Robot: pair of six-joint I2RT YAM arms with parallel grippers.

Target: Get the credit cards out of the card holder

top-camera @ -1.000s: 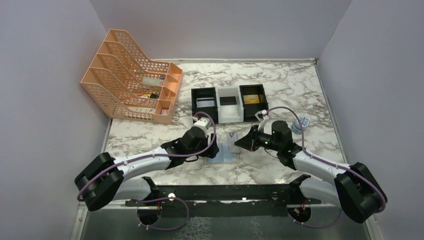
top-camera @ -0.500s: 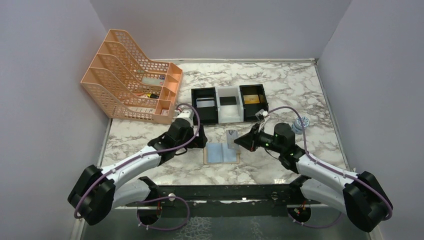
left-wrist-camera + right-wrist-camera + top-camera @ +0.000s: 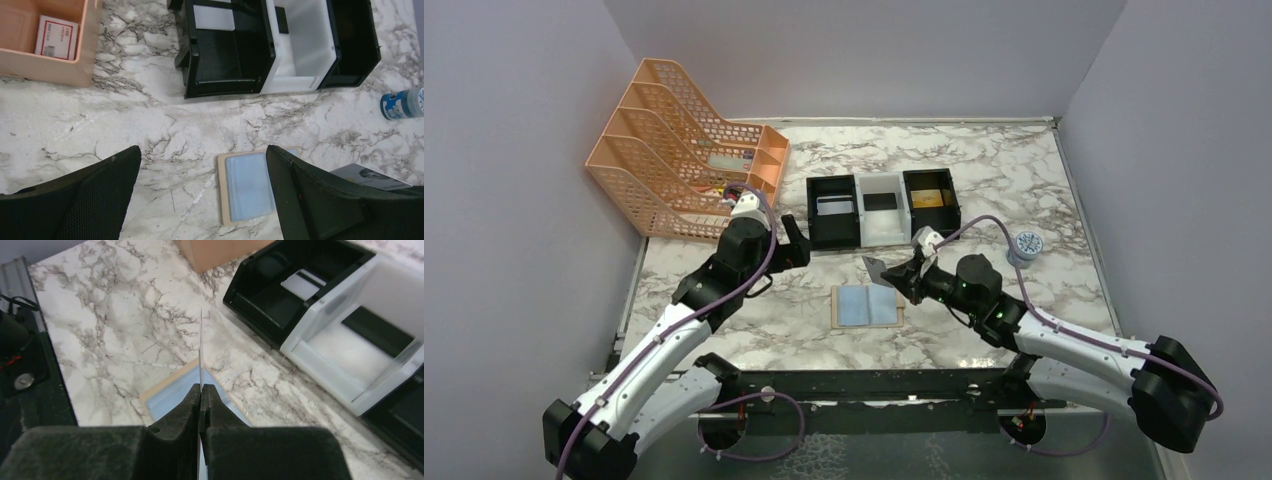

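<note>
now my right gripper (image 3: 892, 272) is clenched on one card (image 3: 876, 267), pinched by one edge and apart from the holder (image 3: 867, 306), which lies opened flat on the table (image 3: 984, 170), grey-blue faces up, between my two arms and on the near side of the trays (image 3: 884, 208). my left gripper (image 3: 790, 246) is released, jaws wide, holding nothing, hovering off to the far left of the holder. i judge the step is carrying this card away to a tray. to do it well i should hold the pinch firm, since only a thin strip of card is between my pads, raise it over the tray wall rather than clip it, and let go only once it is low inside. the left should stand ready to pin the holder; whether more cards sit in it i cannot tell
</note>
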